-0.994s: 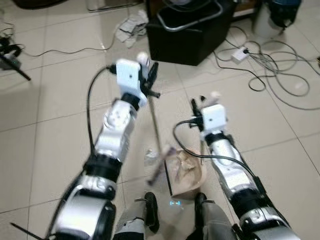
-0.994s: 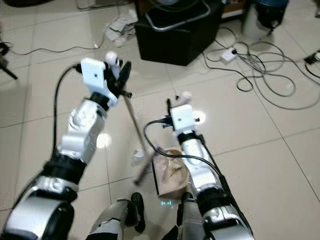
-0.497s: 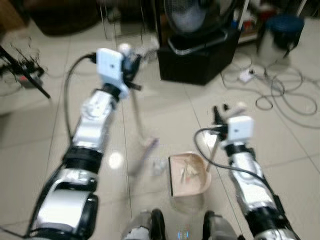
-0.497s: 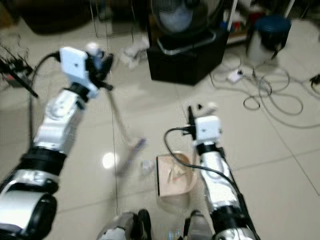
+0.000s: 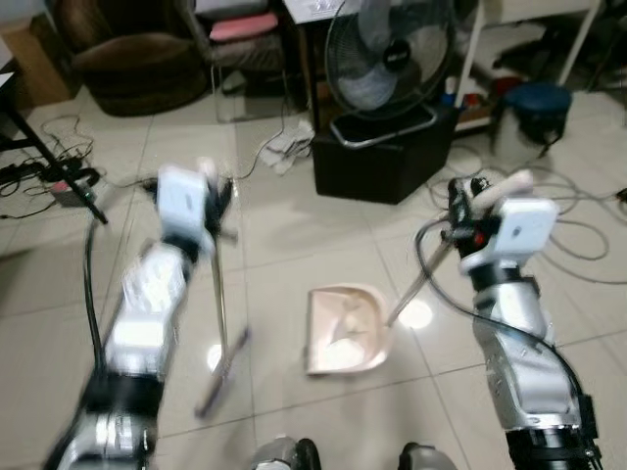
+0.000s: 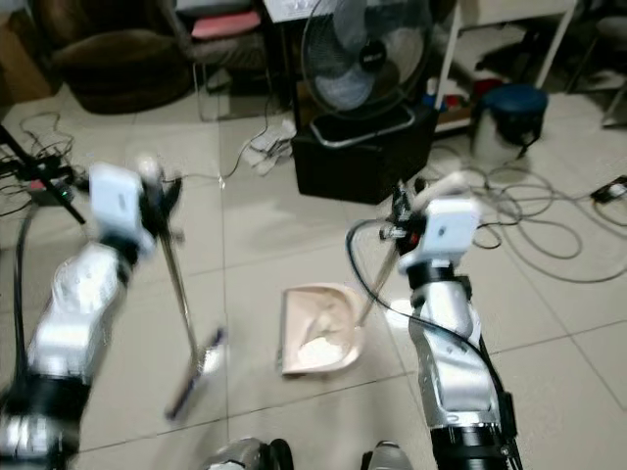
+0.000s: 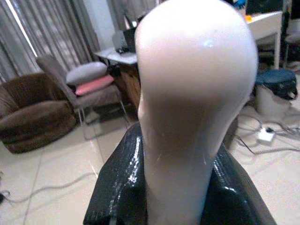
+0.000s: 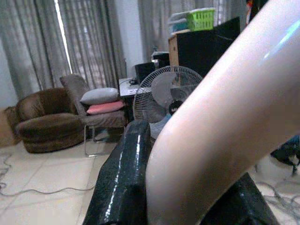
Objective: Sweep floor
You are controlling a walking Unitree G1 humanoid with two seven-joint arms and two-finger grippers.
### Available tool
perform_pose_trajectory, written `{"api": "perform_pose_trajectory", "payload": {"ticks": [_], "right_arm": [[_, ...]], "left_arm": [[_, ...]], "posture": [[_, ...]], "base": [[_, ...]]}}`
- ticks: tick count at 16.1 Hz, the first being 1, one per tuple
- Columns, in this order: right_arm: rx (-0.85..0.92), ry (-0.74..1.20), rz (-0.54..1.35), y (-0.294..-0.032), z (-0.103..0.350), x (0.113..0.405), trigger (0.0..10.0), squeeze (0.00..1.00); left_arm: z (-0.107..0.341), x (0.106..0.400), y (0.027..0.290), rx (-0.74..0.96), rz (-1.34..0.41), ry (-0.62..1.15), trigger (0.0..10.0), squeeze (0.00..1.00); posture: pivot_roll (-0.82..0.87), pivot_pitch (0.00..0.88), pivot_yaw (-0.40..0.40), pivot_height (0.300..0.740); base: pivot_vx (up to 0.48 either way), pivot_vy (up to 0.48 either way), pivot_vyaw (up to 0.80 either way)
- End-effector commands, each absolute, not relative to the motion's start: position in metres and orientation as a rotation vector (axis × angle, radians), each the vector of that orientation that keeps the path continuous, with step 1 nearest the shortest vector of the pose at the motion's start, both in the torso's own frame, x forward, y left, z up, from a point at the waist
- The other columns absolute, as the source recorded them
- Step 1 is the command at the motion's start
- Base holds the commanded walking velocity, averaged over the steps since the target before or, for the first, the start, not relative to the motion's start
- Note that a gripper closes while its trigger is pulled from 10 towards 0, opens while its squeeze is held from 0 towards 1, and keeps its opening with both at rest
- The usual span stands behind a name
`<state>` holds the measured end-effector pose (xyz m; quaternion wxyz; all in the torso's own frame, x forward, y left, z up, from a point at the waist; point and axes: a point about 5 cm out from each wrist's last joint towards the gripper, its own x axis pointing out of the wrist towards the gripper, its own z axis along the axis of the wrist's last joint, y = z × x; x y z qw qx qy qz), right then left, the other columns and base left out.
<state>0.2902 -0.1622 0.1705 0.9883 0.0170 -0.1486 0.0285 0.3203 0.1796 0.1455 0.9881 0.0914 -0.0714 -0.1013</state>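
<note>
While the robot stands over the tiled floor point(image 5: 323, 245), each arm carries one tool so that sweeping and collecting can proceed together. The left gripper point(image 5: 217, 211), at about 10 o'clock in the head view, is clamped on the pale top of the broom point(image 5: 219, 304); the shaft hangs nearly vertical and the head is just above the tiles at about 7 o'clock. The right gripper point(image 5: 460, 211), at about 2 o'clock, is closed on the long handle of the dustpan point(image 5: 343, 328), which slants down to the pan held off the floor near the centre. Its open mouth faces the broom, presumably to receive debris. Inside the pan lies a small pale heap of sweepings. A fan point(image 5: 377, 54) and loose cables point(image 5: 578, 240) lie beyond, toward 12 and 3 o'clock.
</note>
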Motion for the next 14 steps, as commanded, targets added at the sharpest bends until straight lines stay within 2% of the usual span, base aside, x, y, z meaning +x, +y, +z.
{"api": "perform_pose_trajectory", "payload": {"ticks": [1, 4, 7, 14], "right_arm": [[0.071, -0.344, 0.083, -0.154, 0.191, 0.291, 10.0, 0.00], [0.142, -0.351, 0.121, -0.145, 0.214, 0.294, 10.0, 0.00], [0.150, -0.338, 0.160, -0.141, 0.220, 0.297, 10.0, 0.00], [0.173, -0.314, 0.139, -0.143, 0.228, 0.295, 10.0, 0.00]], "left_arm": [[0.159, 0.317, 0.176, 0.218, -0.192, -0.200, 10.0, 0.00], [0.156, 0.298, 0.172, 0.227, -0.145, -0.189, 10.0, 0.00], [0.157, 0.289, 0.171, 0.250, -0.111, -0.181, 10.0, 0.00], [0.157, 0.278, 0.167, 0.275, -0.119, -0.140, 10.0, 0.00]], "posture": [[-0.12, 0.000, 0.112, 0.740], [-0.09, 0.000, 0.056, 0.740], [-0.07, 0.000, 0.045, 0.740], [-0.06, 0.000, 0.085, 0.740]], "base": [[0.000, 0.000, 0.00], [0.000, -0.480, 0.00], [0.000, -0.480, 0.00], [0.000, -0.480, 0.00]]}}
